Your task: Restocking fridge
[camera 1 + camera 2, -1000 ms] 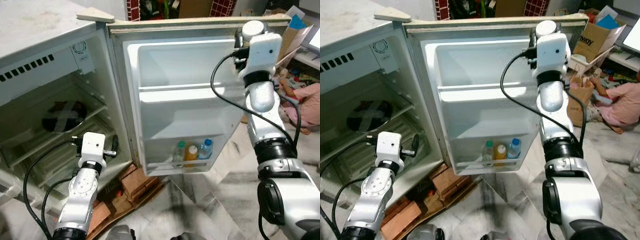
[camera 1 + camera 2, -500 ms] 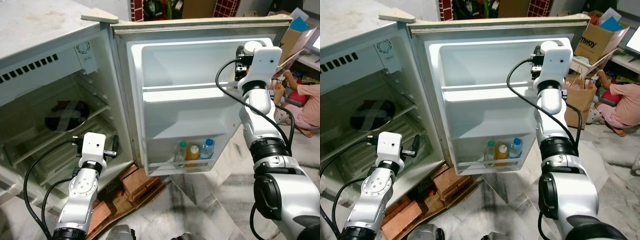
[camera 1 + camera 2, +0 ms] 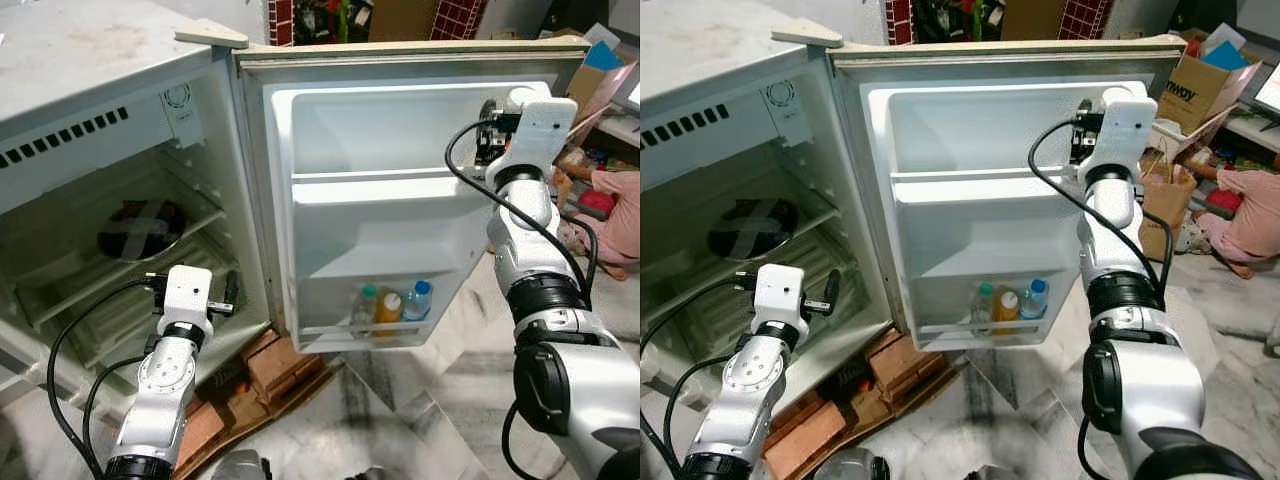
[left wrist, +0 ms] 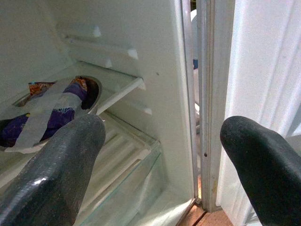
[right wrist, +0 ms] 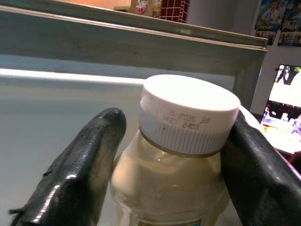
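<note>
Jar held up at the fridge door's top shelf

The right gripper [image 5: 174,155] is closed on a jar [image 5: 181,155] of pale, creamy stuff with a white ribbed cap [image 5: 188,115], one black finger [image 5: 84,174] on each side of its shoulder just under the cap; it sits high at the open door [image 3: 380,200], level with the upper shelf [image 3: 385,185]. The jar looks stiff, smooth-walled and probably fairly heavy for its size, so it could slip; the narrowing under the cap seems the safest hold, and it should be set down gently. Three bottles [image 3: 390,305] stand in the door's bottom rack. The left gripper [image 4: 155,155] hangs wide open and empty by the fridge [image 3: 90,130] interior, near a taped bowl [image 4: 51,106].
</note>
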{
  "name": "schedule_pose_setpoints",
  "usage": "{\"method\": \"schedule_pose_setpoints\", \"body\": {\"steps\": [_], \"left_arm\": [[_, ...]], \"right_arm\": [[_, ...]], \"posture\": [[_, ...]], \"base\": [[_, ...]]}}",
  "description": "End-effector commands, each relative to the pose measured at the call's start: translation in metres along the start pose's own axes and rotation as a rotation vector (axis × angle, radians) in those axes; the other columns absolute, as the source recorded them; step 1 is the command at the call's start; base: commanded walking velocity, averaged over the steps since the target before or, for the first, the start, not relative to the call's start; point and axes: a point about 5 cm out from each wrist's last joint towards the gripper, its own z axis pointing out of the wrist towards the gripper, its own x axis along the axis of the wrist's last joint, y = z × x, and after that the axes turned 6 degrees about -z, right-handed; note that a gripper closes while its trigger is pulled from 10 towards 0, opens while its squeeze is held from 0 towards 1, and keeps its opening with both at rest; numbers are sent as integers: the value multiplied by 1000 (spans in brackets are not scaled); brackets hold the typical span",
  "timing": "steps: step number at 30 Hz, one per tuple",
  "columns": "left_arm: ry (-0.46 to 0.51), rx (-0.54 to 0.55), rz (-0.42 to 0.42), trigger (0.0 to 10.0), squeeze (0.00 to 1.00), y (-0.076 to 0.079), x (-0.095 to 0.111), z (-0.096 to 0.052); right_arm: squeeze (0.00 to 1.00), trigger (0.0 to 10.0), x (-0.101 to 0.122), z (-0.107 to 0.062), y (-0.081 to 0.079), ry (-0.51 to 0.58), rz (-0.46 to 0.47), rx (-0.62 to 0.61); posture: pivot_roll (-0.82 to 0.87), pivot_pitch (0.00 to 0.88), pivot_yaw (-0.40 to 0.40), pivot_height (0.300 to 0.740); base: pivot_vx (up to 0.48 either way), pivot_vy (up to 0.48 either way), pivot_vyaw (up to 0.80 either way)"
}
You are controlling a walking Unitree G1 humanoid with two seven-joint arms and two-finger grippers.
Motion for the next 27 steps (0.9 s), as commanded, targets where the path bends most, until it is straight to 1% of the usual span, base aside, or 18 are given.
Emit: {"method": "schedule_pose_setpoints", "body": {"steps": [1, 3, 4, 5, 6, 7, 9, 10, 14, 16, 18, 20, 22, 23, 24, 25, 26, 27], "left_arm": [[2, -12, 13, 10000, 0, 1, 3, 0], [2, -12, 13, 10000, 0, 1, 3, 0], [2, -12, 13, 10000, 0, 1, 3, 0], [1, -12, 14, 10000, 0, 0, 2, 0], [1, -12, 14, 10000, 0, 0, 2, 0], [1, -12, 14, 10000, 0, 0, 2, 0], [0, -11, 15, 10000, 0, 0, 2, 0], [-1, -10, 15, 10000, 0, 0, 2, 0], [-3, -9, 14, 10000, 0, 0, 2, 0], [-3, -8, 14, 10000, 0, 0, 1, 0], [1, -8, 9, 10000, 0, 1, 2, -1], [3, -8, 8, 10000, 0, 1, 2, -1], [9, -8, 6, 10000, 0, 1, 2, -1], [9, -8, 8, 10000, 0, 0, 2, -2], [9, -8, 8, 10000, 0, 0, 2, -2], [10, -6, 6, 10000, 0, 0, 2, -2], [13, -1, 5, 10000, 0, 0, 2, -2], [13, 1, 5, 10000, 0, 0, 3, -2]], "right_arm": [[1000, 10000, -7, -2, 2, -35, -9, -4], [1000, 10000, 5, 0, 2, 43, 1, -3], [1000, 10000, 5, 0, 2, 43, 1, -3], [1000, 10000, 13, 1, 2, 91, -2, -1], [1000, 10000, 13, 1, 2, 91, -2, -1], [1000, 10000, 22, 2, 3, 144, -5, 2], [1000, 10000, 28, 3, 3, 175, -10, 4], [1000, 10000, 35, 2, 5, 214, -16, 3], [1000, 10000, 42, 1, 7, 258, -25, 1], [1000, 10000, 47, -1, 8, 289, -44, 3], [1000, 10000, 52, -8, 12, 339, -72, -5], [1000, 10000, 53, -10, 13, 353, -75, -13], [1000, 10000, 54, -17, 15, 374, -85, -22], [1000, 10000, 50, -25, 15, 375, -93, -25], [1000, 10000, 50, -25, 15, 375, -93, -25], [1000, 10000, 44, -32, 14, 353, -91, -35], [1000, 10000, 21, -49, 14, 243, -40, -82], [1000, 10000, 15, -54, 14, 209, -25, -93]], "posture": [[105, 58, -10, 740], [103, 58, -9, 740], [103, 58, -9, 740], [102, 57, -9, 740], [102, 57, -9, 740], [102, 56, -10, 740], [101, 56, -10, 740], [102, 56, -11, 740], [101, 54, -12, 740], [101, 54, -14, 740], [98, 54, -15, 740], [98, 53, -16, 740], [97, 52, -18, 740], [95, 51, -20, 740], [95, 51, -20, 740], [90, 50, -21, 740], [87, 50, -21, 740], [87, 50, -21, 740]], "base": [[0, 0, 0], [0, 0, 0], [0, 0, 0], [0, 0, 0], [0, 0, 0], [0, 0, 0], [0, 0, 0], [0, 0, 0], [0, 0, 0], [0, 0, 0], [0, 0, 0], [0, 0, 0], [0, 0, 0], [0, 0, 0], [0, 0, 0], [0, 0, 0], [0, 0, 0], [0, 0, 0]]}}
